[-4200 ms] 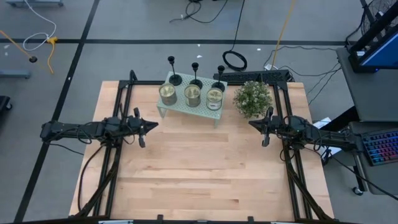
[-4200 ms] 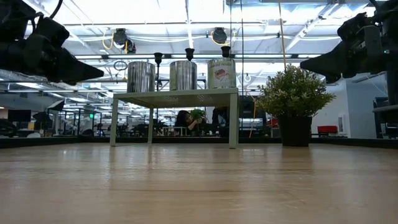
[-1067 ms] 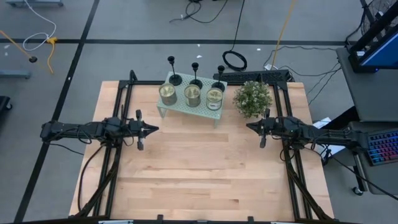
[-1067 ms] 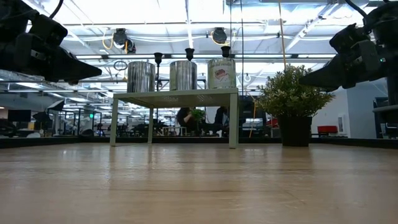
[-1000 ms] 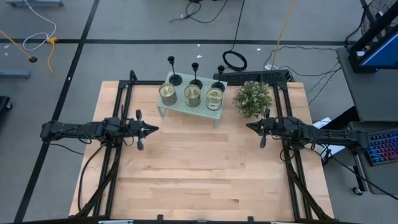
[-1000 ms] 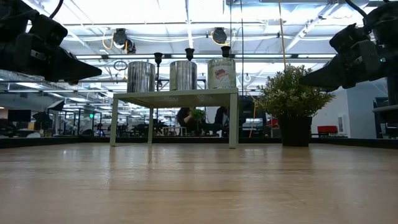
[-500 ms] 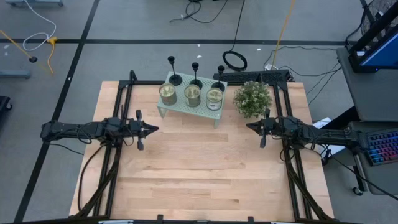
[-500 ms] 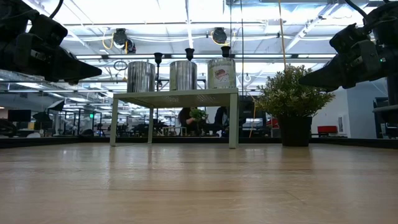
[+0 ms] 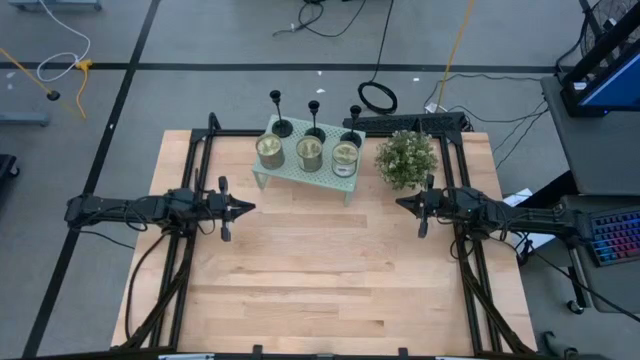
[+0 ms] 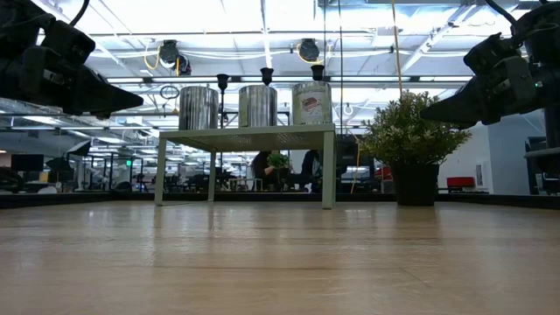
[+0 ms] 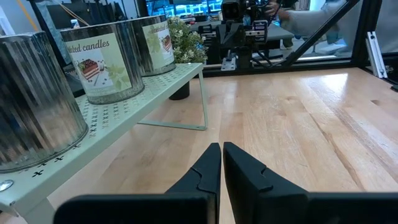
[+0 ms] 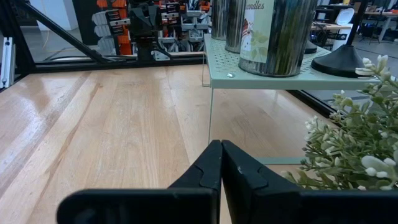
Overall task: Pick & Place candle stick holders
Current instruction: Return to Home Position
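Three black candle stick holders (image 9: 281,127) (image 9: 315,132) (image 9: 351,138) stand by their round bases along the far edge of a pale green perforated shelf (image 9: 305,170), behind three candle jars (image 9: 308,153). One holder's base shows in the right wrist view (image 12: 339,62). My left gripper (image 9: 250,207) hovers shut over the table's left side. My right gripper (image 9: 400,202) hovers shut on the right, near the plant. Both are empty and stand off from the shelf.
A small potted plant (image 9: 406,158) stands right of the shelf, close to my right gripper. Black frame rails (image 9: 196,170) run along the table's left and right sides. Bare wooden table top (image 9: 320,270) lies between the arms and toward the near edge.
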